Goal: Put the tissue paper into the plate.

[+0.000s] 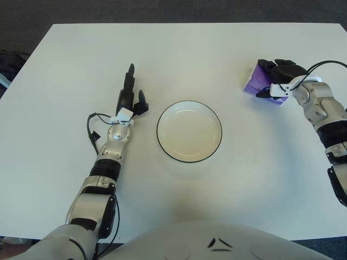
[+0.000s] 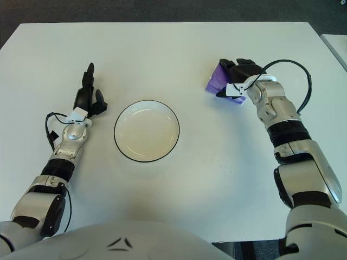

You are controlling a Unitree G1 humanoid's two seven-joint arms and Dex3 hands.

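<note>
A purple tissue pack point(image 1: 254, 82) lies on the white table to the right of the plate, also seen in the right eye view point(image 2: 216, 81). My right hand point(image 1: 276, 77) is over it with black fingers curled around its top and right side. The white plate point(image 1: 189, 131) with a dark rim sits at the table's middle and holds nothing. My left hand point(image 1: 130, 95) shows left of the plate, fingers stretched out and holding nothing.
The white table point(image 1: 179, 54) spreads around the plate, its far edge at the top and dark floor beyond. My left forearm point(image 1: 105, 162) runs along the front left, my right forearm point(image 1: 325, 119) at the right edge.
</note>
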